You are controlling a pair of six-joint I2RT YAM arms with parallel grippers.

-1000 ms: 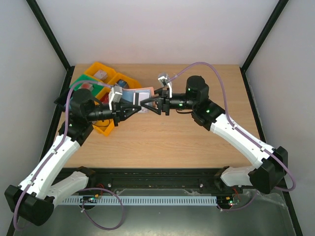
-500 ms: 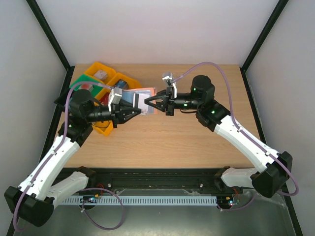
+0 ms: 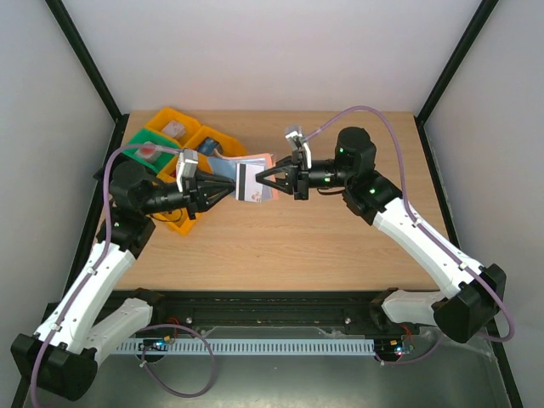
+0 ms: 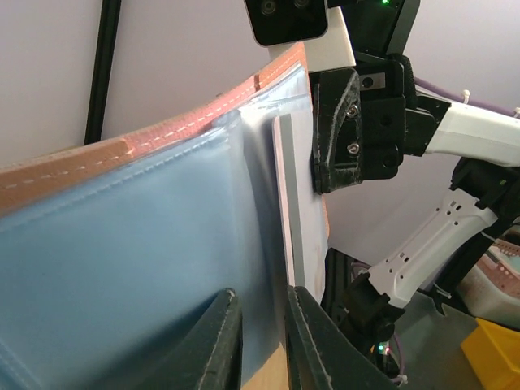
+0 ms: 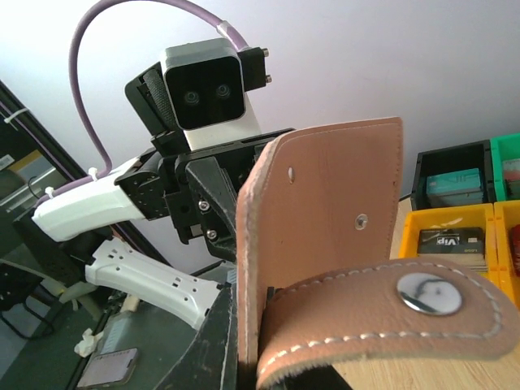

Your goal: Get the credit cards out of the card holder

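The tan leather card holder hangs in the air between the two arms, above the table. My right gripper is shut on its right edge. In the right wrist view the leather flap stands upright in that gripper, and the snap strap curls to the right. A white credit card shows in the holder, with a black stripe. My left gripper is at its left edge. Its jaws stand a narrow gap apart around the blue card sleeve and a pale card edge.
Yellow, green and black plastic trays with small blocks sit at the table's back left, just behind the left arm. In the right wrist view they are the yellow tray and the black tray. Black frame posts stand at the table's corners.
The right gripper has shut on the card holder. The left gripper's jaws have parted slightly and the left arm has drawn back to the left. The holder has stayed with the right gripper.
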